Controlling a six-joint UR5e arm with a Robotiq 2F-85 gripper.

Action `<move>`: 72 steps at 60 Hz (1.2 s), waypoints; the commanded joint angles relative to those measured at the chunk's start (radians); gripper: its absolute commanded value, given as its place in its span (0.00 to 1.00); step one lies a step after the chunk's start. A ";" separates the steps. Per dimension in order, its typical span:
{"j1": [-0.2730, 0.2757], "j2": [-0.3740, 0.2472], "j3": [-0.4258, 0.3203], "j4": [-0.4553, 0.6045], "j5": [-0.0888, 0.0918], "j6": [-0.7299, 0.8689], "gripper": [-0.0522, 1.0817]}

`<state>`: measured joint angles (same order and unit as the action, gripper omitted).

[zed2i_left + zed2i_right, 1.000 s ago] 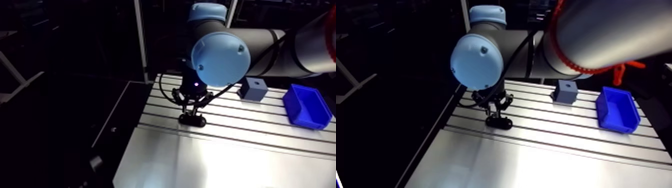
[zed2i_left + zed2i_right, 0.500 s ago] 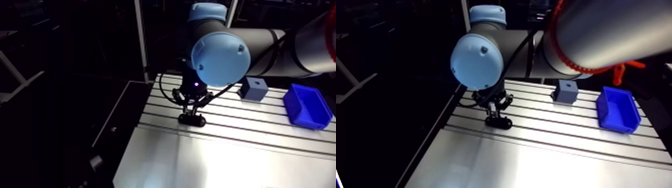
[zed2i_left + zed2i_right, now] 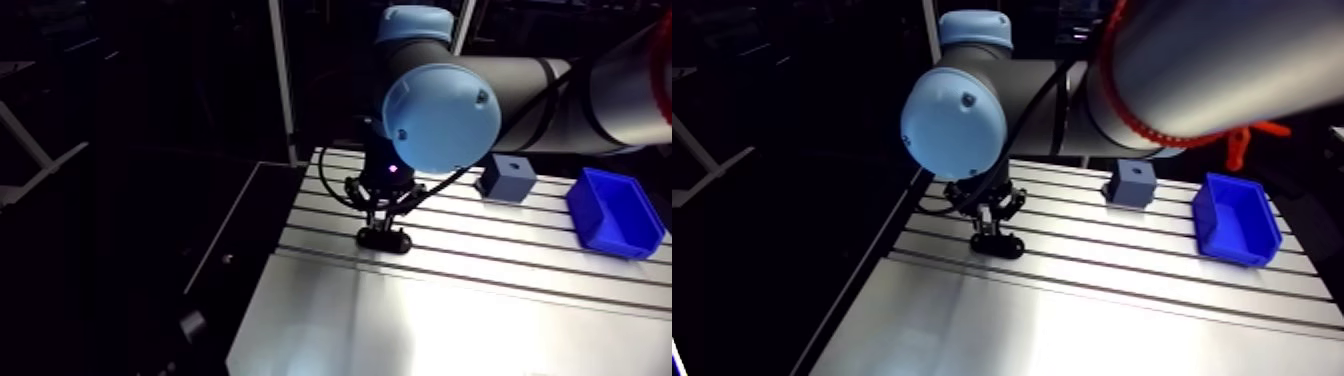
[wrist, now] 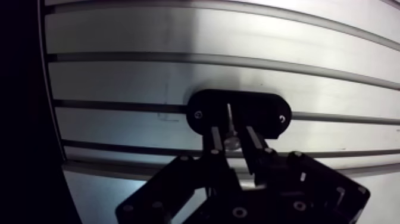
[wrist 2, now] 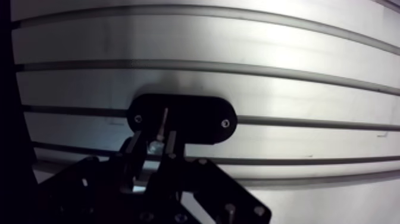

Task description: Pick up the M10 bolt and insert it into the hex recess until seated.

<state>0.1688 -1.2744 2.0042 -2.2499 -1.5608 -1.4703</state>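
Note:
A black oval plate (image 4: pixel 262 112) with a screw at each end lies on the slotted aluminium table (image 4: pixel 149 36), right under my gripper (image 4: pixel 232 142). The fingers stand close together, shut on a slim silvery M10 bolt (image 4: pixel 230 126). The bolt's shank points down at the middle of the plate, where the recess is hidden behind it. In the arm view the gripper (image 3: pixel 385 212) hangs straight over the plate (image 3: pixel 384 240) near the table's left edge. Whether the bolt's tip touches the plate I cannot tell.
A grey-blue block (image 3: pixel 505 177) with a hole in its top stands at the back of the table. A blue bin (image 3: pixel 612 212) sits to its right. The table's left edge (image 3: pixel 262 270) drops into darkness close to the plate.

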 commanded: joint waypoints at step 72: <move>-0.001 -0.007 -0.012 -0.001 -0.002 -0.003 0.69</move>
<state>0.1687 -1.2748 1.9992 -2.2510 -1.5611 -1.4708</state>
